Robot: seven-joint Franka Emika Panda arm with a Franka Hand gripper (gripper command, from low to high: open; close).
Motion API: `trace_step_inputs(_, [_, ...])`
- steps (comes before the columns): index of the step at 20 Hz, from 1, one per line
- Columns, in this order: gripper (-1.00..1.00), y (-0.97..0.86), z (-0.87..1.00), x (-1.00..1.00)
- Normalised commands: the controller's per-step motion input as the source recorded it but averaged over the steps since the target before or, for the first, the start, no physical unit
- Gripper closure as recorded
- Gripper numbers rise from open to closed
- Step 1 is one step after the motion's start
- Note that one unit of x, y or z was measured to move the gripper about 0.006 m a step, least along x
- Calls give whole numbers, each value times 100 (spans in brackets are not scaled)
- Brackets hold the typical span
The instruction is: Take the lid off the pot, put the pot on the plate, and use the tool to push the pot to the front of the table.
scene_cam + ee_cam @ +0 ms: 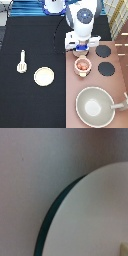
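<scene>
Gripper [81, 48] low over the stove [95, 75], just above the pot [82, 65]; finger spacing can't be told. Plate [43, 76] and tool [21, 62] sit apart on the desk [30, 105].

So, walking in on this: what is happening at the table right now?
The robot's gripper hovers over the stove panel, just toward the exterior view's top from the pot. The pot stands uncovered on that panel, with reddish items showing inside it. The lid shows just under the gripper. The plate and the tool lie untouched on the black table.
</scene>
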Motion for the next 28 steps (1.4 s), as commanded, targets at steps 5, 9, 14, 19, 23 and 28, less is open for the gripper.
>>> trace_step_inputs(5, [-100, 1, 89, 3])
trace_step_inputs(9, [-100, 0, 84, 51])
trace_step_inputs(14, [-100, 0, 59, 76])
trace_step_inputs(19, [-100, 0, 55, 81])
trace_step_inputs(23, [-100, -9, 42, 82])
trace_step_inputs(28, [-100, -24, 19, 80])
